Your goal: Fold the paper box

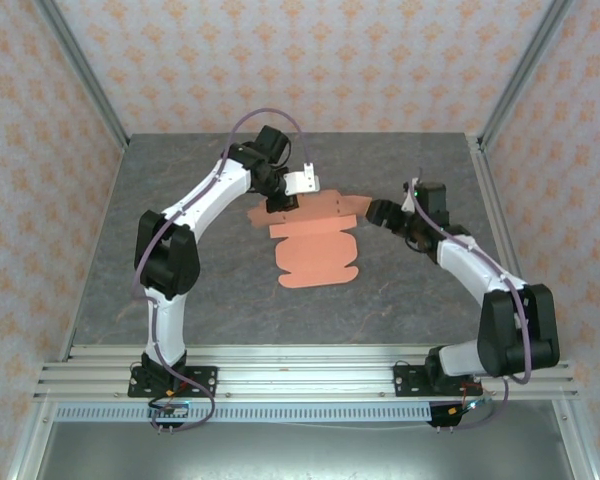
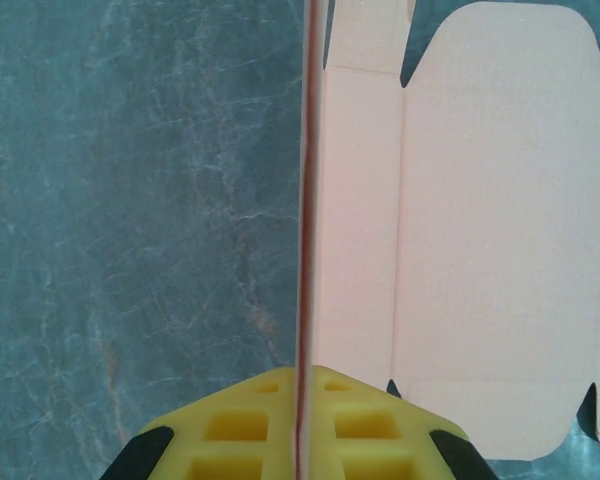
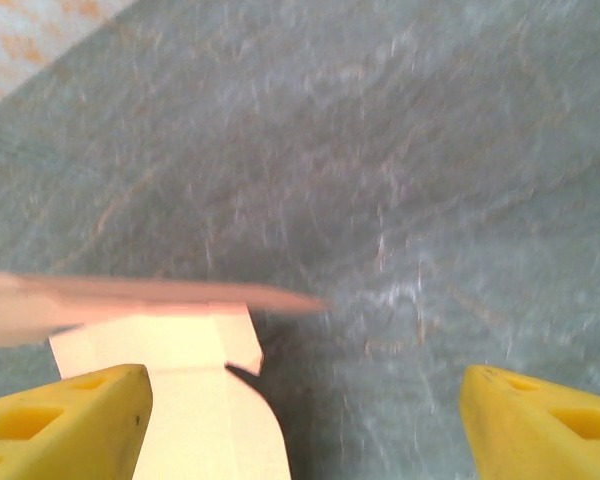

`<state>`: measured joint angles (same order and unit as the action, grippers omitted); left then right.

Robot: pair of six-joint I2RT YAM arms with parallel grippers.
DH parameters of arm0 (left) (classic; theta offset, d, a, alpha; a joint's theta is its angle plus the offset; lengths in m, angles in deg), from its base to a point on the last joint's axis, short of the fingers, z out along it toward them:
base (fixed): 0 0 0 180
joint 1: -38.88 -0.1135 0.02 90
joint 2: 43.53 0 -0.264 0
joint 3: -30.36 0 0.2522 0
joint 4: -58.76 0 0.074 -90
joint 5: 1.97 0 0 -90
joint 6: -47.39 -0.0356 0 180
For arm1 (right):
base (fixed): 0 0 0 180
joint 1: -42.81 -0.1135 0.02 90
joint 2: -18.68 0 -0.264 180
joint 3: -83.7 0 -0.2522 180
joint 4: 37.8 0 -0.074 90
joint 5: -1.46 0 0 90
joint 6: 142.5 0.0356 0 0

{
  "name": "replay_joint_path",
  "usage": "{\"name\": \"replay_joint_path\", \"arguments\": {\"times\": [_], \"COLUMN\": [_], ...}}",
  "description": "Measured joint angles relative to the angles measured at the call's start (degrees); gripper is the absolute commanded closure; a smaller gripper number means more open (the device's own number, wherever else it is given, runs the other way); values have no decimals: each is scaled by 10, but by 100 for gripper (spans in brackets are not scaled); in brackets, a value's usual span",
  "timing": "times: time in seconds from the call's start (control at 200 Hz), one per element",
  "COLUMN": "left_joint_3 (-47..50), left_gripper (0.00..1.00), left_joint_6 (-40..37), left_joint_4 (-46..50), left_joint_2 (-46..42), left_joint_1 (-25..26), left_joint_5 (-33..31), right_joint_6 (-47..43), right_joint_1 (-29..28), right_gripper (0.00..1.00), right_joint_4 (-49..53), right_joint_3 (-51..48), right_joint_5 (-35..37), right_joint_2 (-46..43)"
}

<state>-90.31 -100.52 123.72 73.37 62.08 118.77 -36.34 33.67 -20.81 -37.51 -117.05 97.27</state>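
The paper box [image 1: 315, 245] is a salmon-orange die-cut sheet lying mostly flat near the middle of the grey table. My left gripper [image 1: 282, 200] is at the sheet's back edge, near its middle. In the left wrist view its yellow fingers [image 2: 235, 425] are shut on a panel of the paper box [image 2: 306, 200] raised on edge, with the rest of the sheet [image 2: 500, 230] flat to the right. My right gripper [image 1: 380, 212] stands open just off the sheet's right end. Its yellow fingers [image 3: 65, 420] are wide apart, with a flap of the paper box [image 3: 180, 390] by the left finger.
The grey stone-patterned table [image 1: 200, 270] is walled by patterned panels with metal posts [image 1: 80, 70] at the back corners. An aluminium rail [image 1: 310, 370] runs along the near edge, where both arm bases are bolted.
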Motion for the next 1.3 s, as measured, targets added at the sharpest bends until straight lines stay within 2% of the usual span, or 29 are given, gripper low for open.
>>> {"name": "replay_joint_path", "arguments": {"times": [0.21, 0.55, 0.811, 1.036, 1.301], "left_joint_3": [24, 32, 35, 43, 43], "left_gripper": [100, 100, 100, 100, 100], "left_joint_6": [-7, -7, -7, -7, -7], "left_joint_4": [7, 4, 3, -5, -9], "left_joint_2": [0, -2, -2, -7, -10], "left_joint_1": [0, 0, 0, 0, 0], "left_joint_5": [21, 40, 42, 46, 46], "right_joint_6": [20, 64, 88, 94, 91], "right_joint_1": [-24, -70, -91, -91, -91], "right_gripper": [30, 32, 52, 51, 52], "right_joint_4": [-38, -140, -167, -166, -149], "right_joint_3": [-74, -78, -78, -78, -83], "right_joint_5": [7, 70, 125, 159, 157], "right_joint_2": [25, 82, 94, 94, 63]}}
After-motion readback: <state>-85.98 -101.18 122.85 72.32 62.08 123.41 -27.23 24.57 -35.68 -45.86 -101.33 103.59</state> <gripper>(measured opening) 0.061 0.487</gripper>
